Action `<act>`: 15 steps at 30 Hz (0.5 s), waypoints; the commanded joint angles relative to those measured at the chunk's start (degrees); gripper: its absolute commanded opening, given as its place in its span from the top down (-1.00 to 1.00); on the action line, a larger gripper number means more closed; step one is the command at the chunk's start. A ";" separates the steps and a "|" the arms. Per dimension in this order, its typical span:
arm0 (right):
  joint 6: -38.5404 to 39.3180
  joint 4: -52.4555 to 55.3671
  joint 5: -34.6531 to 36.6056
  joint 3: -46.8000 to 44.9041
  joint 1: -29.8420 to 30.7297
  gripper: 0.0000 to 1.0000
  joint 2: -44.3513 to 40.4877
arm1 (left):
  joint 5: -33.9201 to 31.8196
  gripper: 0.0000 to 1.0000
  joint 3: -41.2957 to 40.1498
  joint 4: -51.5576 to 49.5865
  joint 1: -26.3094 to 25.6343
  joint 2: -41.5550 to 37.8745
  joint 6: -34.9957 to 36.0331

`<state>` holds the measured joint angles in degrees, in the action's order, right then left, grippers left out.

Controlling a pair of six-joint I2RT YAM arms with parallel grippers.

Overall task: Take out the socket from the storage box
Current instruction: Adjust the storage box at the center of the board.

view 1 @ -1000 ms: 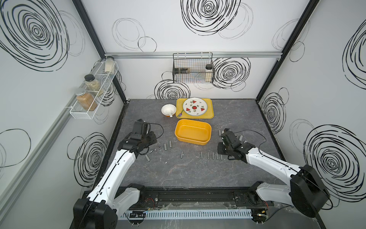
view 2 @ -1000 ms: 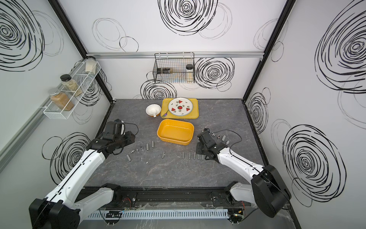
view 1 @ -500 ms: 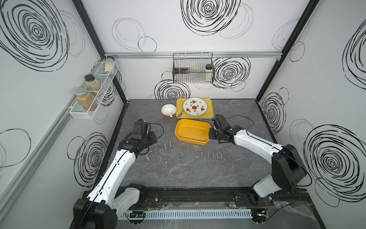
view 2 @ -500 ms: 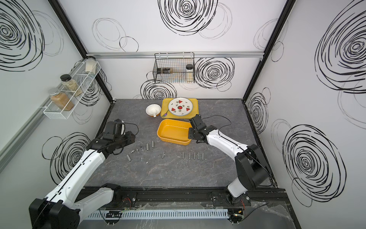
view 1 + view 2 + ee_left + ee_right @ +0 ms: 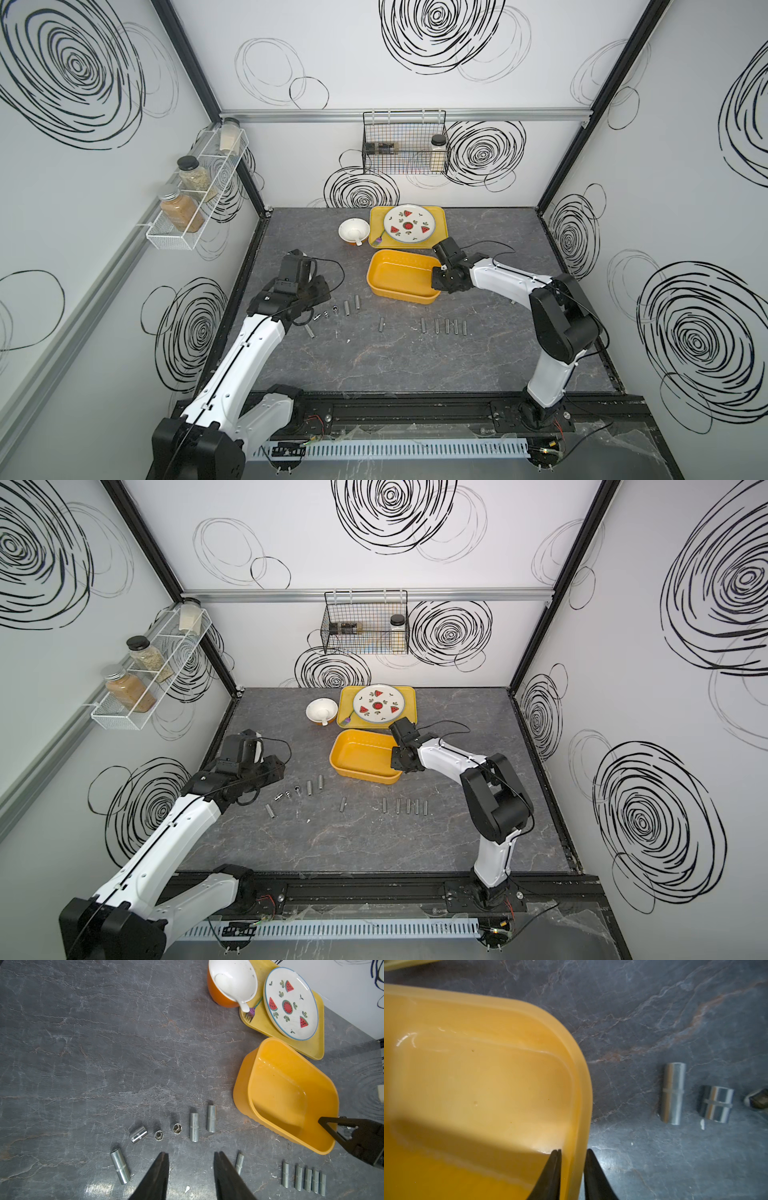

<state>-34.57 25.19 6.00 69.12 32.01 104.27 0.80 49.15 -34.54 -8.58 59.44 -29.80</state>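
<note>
Two white arms reach over the grey stone-patterned table. The right gripper is at the storage box, a deep golden-yellow tub mid-table. One finger is inside and one outside, pinching the wall at the end nearest that arm. The left gripper hangs above the table on the other side, its fingers spread with nothing between them.

On the walls hang a white shelf of jars and a black wire basket. Their labels are too small to read.

Behind the tub lies a flat yellow tray carrying a plate painted with watermelon slices. Beside the tray stands an orange bowl, white inside, with a white spoon in it.

All the sockets I can see lie on the table outside the tub. Five sit in a neat row in front of it, and a loose group lies near the left gripper, two of them upright with their hex openings showing. A few more lie just past the pinched end. Any stamped sizes are too small to read.
</note>
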 commanded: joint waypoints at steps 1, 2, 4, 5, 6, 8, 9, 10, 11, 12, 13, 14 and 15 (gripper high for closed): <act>0.17 3.53 -1.02 2.52 -0.28 0.68 0.76 | -0.53 0.13 -0.45 2.03 -0.39 -0.90 -0.20; 0.36 4.45 -1.25 3.22 -0.28 0.75 1.03 | -0.45 0.14 -0.45 2.05 -0.39 -0.90 -0.21; 0.53 6.26 -1.57 4.46 -0.52 0.87 1.20 | -0.28 0.13 -0.45 2.07 -0.50 -0.90 -0.09; 0.68 7.18 -1.92 4.99 -0.76 0.96 1.17 | -0.18 0.14 -0.45 2.09 -0.55 -0.90 -0.08; 0.87 8.08 -2.36 5.59 -1.09 1.00 1.27 | -0.12 0.14 -0.45 2.11 -0.53 -0.99 -0.04; 1.40 10.67 -4.31 7.32 -2.20 1.00 1.92 | 0.09 0.14 -0.45 2.11 -0.62 -1.21 0.04; 1.72 11.83 -5.70 8.10 -2.74 1.00 2.31 | 0.08 0.14 -0.45 2.19 -0.65 -1.32 0.05; 2.28 13.19 -7.01 9.09 -3.36 1.00 2.78 | 0.17 0.13 -0.45 2.20 -0.68 -1.51 0.09; 2.80 14.84 -7.63 10.50 -3.81 1.00 3.26 | 0.32 0.13 -0.52 2.27 -0.70 -1.73 0.09; 3.43 16.64 -7.82 11.85 -4.18 1.00 3.75 | 0.44 0.13 -0.54 2.32 -0.74 -1.86 0.10; 4.15 18.68 -7.91 13.66 -4.68 1.00 4.38 | 0.52 0.13 -0.54 2.38 -0.74 -2.09 0.14; 4.75 21.07 -8.21 15.45 -5.27 1.00 5.11 | 0.61 0.13 -0.62 2.38 -0.78 -2.26 0.22; 5.30 23.03 -9.21 17.01 -5.82 1.00 5.68 | 0.69 0.13 -0.63 2.46 -0.97 -2.35 0.27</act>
<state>-31.59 39.66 -0.60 82.39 27.38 108.57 1.06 49.08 -34.50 -9.02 58.13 -29.78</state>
